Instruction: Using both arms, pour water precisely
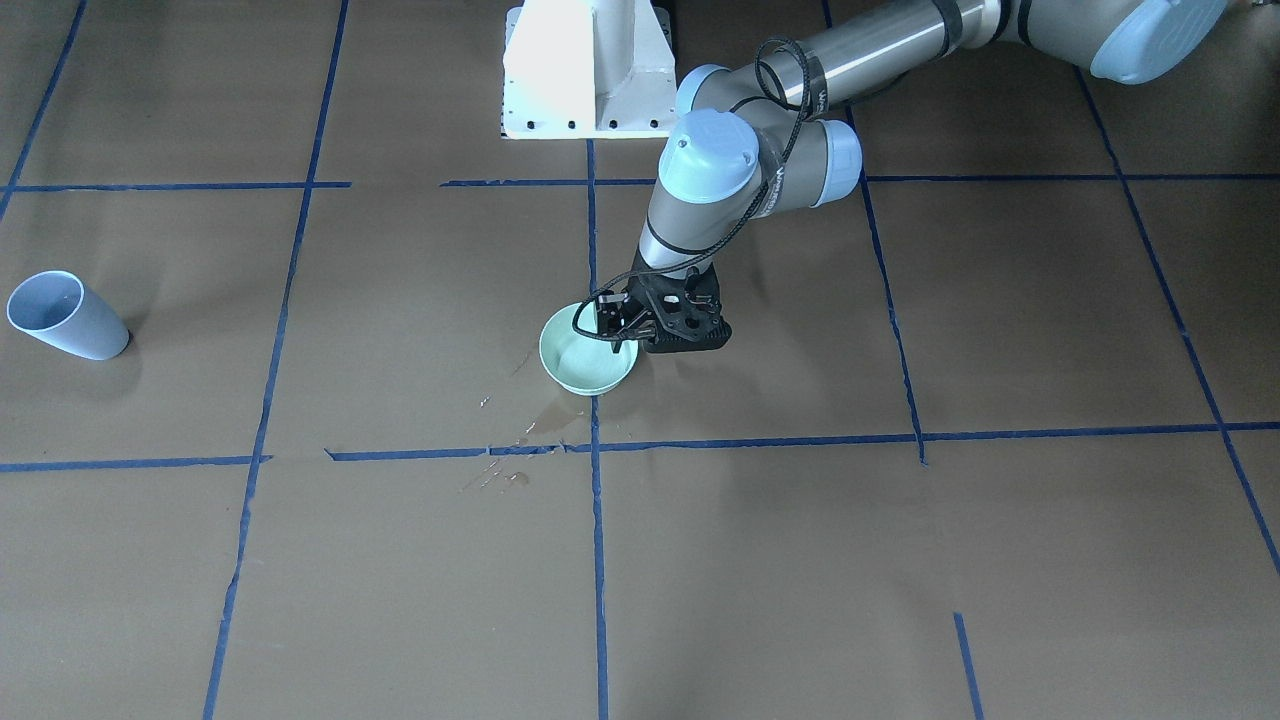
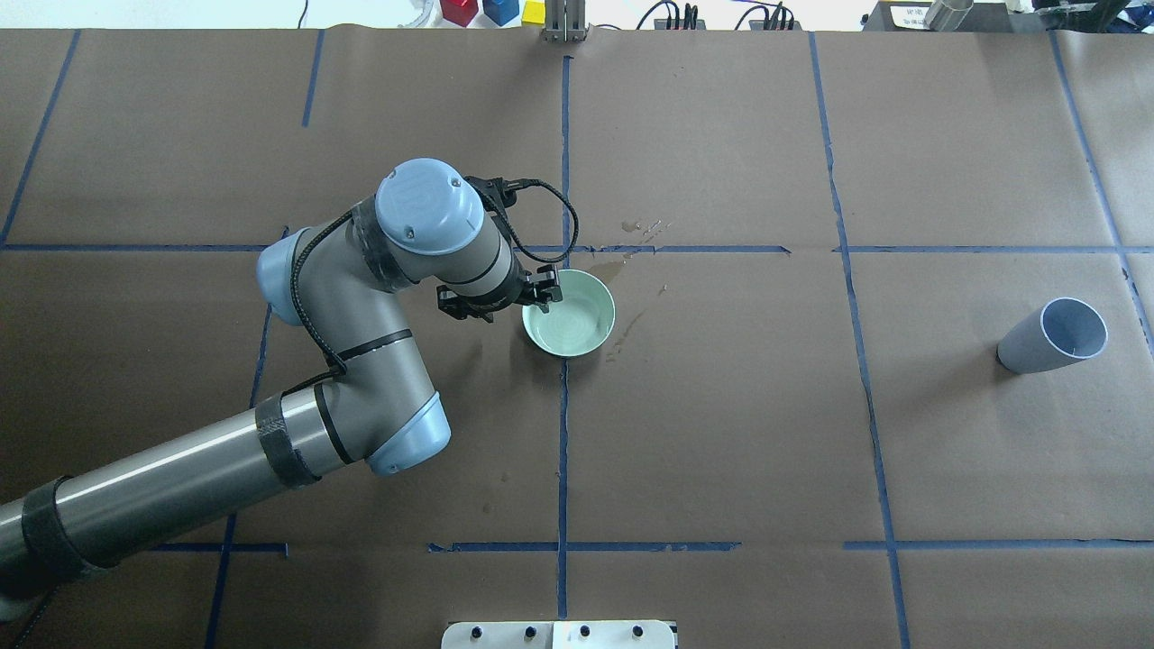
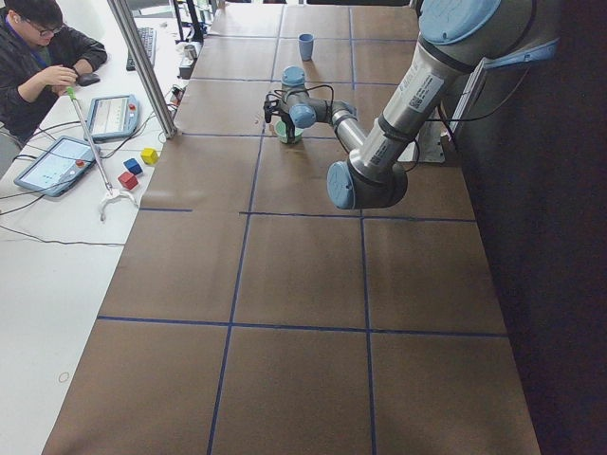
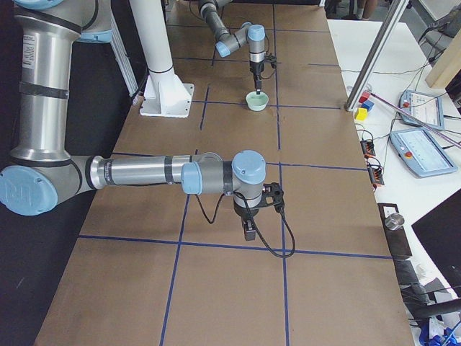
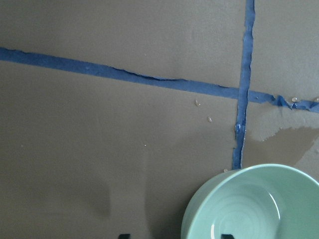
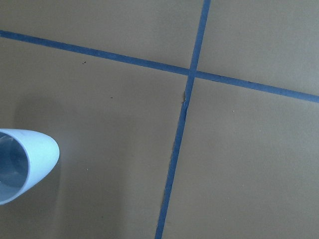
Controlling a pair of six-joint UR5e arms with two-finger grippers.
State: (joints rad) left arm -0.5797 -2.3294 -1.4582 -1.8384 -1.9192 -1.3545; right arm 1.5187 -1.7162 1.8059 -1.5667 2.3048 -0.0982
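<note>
Looking down from the overhead view, one asks: "Where does the left gripper (image 2: 544,295) stand?"

The other answers: "At the rim of the green bowl (image 2: 609,302), on the side toward the robot's left. Its wrist camera shows two black fingertips (image 5: 227,235) wide apart, one over the inside of the bowl and one over the brown paper (image 5: 99,149) outside. So the jaws are spread and straddle the rim; they do not pinch it."

"And the water (image 1: 550,412)?"

"I see it as a dark wet patch and some glinting drops on the paper, just beside the bowl on the operators' side, reaching across a strip of blue tape (image 1: 700,443). The bowl stands between this patch and the gripper (the patch is apart from the fingers). Inside the bowl there is a faint sheen, but whether this is water I cannot tell."

"The right gripper (image 4: 248,232)?"

"It shows only in the side view from the robot's right, pointing down over the paper, well apart from the bowl. Whether its jaws are spread or closed, I cannot tell. Its wrist camera shows paper, tape and a part of the blue cup (image 6: 37,152) at the picture's edge. This cup stands upright, far from the bowl, toward the robot's right."
</note>
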